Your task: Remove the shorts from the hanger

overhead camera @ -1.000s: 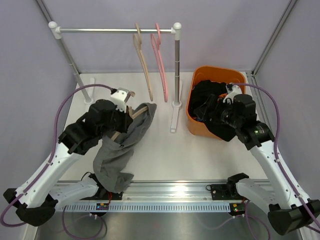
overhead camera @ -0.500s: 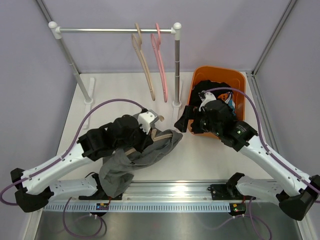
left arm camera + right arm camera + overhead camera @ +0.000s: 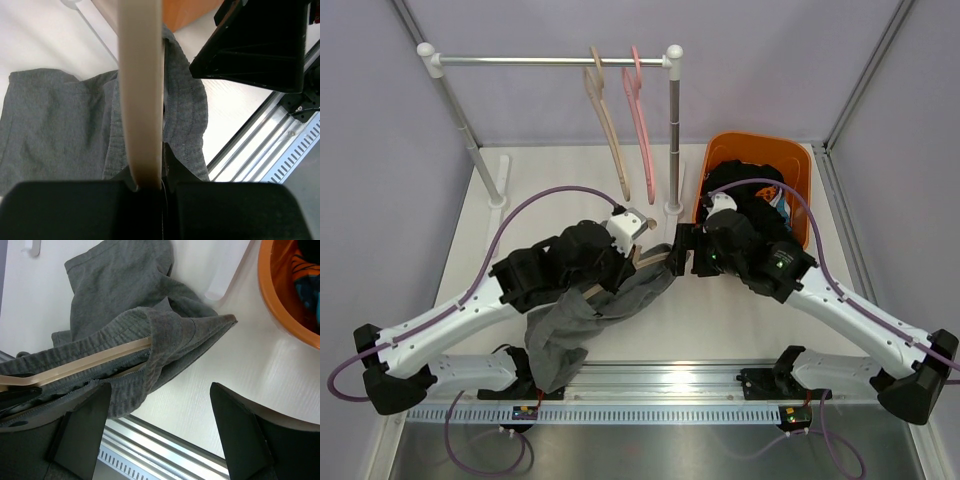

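The grey shorts (image 3: 610, 305) hang on a beige hanger (image 3: 648, 257) and trail down to the table's front rail. My left gripper (image 3: 623, 240) is shut on the hanger's bar (image 3: 140, 75), with the grey shorts (image 3: 60, 115) below it. My right gripper (image 3: 680, 250) is open and empty, right beside the hanger's right end. In the right wrist view its jaws (image 3: 160, 410) stand wide apart just below the shorts' waistband (image 3: 150, 335) and the hanger (image 3: 90, 360). The black shorts (image 3: 750, 185) and the printed shorts (image 3: 305, 280) lie in the orange basket (image 3: 760, 140).
A clothes rack stands at the back, its rail (image 3: 550, 61) bearing an empty beige hanger (image 3: 610, 130) and an empty pink hanger (image 3: 642, 110). The rack's right post (image 3: 674, 130) stands behind the grippers, just left of the basket. A metal rail (image 3: 660, 375) runs along the near edge.
My left arm has carried the hanger and grey shorts rightward to the table's middle. My right arm has left the basket and swung left to the hanger's right end, open.
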{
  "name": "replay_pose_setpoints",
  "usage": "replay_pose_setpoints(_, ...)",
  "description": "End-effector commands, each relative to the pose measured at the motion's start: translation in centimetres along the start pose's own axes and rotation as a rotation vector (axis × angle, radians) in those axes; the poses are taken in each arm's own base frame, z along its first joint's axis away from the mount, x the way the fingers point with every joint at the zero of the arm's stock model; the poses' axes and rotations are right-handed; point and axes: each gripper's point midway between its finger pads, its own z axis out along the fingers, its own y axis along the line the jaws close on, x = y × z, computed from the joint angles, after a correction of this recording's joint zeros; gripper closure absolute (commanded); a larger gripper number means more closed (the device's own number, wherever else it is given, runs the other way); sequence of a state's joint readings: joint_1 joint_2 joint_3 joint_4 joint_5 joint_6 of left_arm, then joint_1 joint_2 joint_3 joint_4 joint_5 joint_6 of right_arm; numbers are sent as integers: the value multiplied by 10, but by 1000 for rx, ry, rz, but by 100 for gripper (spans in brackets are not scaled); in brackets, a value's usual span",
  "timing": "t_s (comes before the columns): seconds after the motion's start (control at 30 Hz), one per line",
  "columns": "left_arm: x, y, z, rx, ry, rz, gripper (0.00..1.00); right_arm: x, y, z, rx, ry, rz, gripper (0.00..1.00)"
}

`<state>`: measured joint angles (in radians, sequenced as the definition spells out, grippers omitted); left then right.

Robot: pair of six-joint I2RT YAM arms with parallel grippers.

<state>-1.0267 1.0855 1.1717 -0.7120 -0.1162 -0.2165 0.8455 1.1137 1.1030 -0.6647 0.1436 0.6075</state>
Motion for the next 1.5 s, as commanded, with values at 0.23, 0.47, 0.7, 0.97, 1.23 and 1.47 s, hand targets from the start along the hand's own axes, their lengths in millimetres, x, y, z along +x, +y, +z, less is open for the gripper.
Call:
replay_pose_setpoints(0.23, -49, -11, -12, 40, -152, 6, 100, -5, 3, 20, 36, -6, -9, 16)
replay_pose_setpoints(0.47, -47, -19, -16, 92, -157, 8, 100, -5, 3, 34, 57, 3, -11, 26)
replay_pose_setpoints(0.7, -43, -21, -35, 124, -162, 10, 100, -20, -7, 33, 134, -44, -31, 57)
replay_pose_setpoints(0.97, -36, -9, -86, 108, -189, 23, 100, -54, -30, 26, 248, -113, -22, 100)
replay_pose_setpoints(1.23, -32, -10, -138, 177, -275, 57, 100, -73, -55, 28, 279, -127, 20, 100)
replay_pose_setpoints(1.47, -50, -1, -164, 145, -415, 2, 100, -76, -40, 26, 196, -113, 36, 100)
